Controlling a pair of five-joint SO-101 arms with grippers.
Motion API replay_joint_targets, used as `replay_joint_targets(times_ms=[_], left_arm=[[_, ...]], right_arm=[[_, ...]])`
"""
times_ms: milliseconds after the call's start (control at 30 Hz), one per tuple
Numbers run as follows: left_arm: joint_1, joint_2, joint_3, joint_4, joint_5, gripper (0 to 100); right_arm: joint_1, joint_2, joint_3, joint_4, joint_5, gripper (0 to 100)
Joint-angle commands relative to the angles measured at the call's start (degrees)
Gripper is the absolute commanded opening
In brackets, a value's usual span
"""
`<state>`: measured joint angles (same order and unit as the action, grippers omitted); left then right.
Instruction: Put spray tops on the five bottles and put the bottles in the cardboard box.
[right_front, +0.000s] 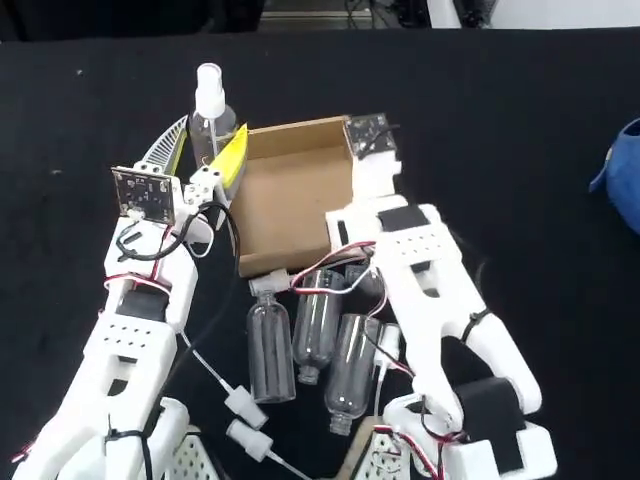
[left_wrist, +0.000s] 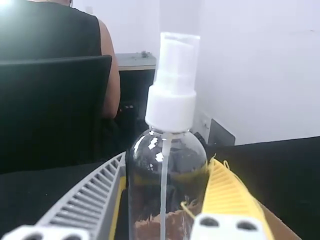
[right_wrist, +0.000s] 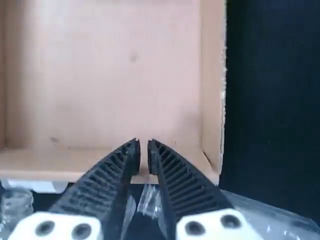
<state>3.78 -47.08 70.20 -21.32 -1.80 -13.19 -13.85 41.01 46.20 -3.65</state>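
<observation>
My left gripper (right_front: 212, 135) is shut on a clear bottle (right_front: 213, 125) that carries a white spray top (right_front: 209, 85). It holds the bottle upright at the far left corner of the cardboard box (right_front: 300, 150). Up close, the bottle (left_wrist: 167, 170) stands between the grey and yellow fingers (left_wrist: 225, 195). My right gripper (right_wrist: 142, 145) hangs over the box floor (right_wrist: 110, 75) near its front wall, shut with nothing in it. Several clear bottles (right_front: 318, 322) without tops lie in front of the box. Loose spray tops (right_front: 245, 405) lie beside them.
The right arm (right_front: 430, 290) stretches over the lying bottles and covers part of them. Bases of both arms stand at the near table edge. A blue object (right_front: 622, 185) sits at the far right on the black table (right_front: 520, 120).
</observation>
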Motion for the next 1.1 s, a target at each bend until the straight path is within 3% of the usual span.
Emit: replay_joint_targets(times_ms=[0, 467, 667, 933, 1067], left_arm=[[0.0, -0.7, -2.9, -1.0, 0.5, 3], [0.0, -0.7, -2.9, -1.0, 0.5, 3], [2.9, 0.0, -2.9, -1.0, 0.2, 3], [4.7, 0.2, -4.2, -1.1, 0.6, 3], [5.1, 3.7, -6.9, -1.4, 0.7, 3]], right_arm=[[0.9, -6.0, 2.1, 1.1, 0.4, 1.1], [0.7, -13.6, 3.6, 0.9, 0.4, 1.1], [-2.9, -13.9, 0.0, 1.0, -0.2, 1.1], [11.1, -25.9, 4.1, 0.8, 0.3, 1.1], [13.6, -28.2, 8.6, -1.3, -0.2, 1.1]])
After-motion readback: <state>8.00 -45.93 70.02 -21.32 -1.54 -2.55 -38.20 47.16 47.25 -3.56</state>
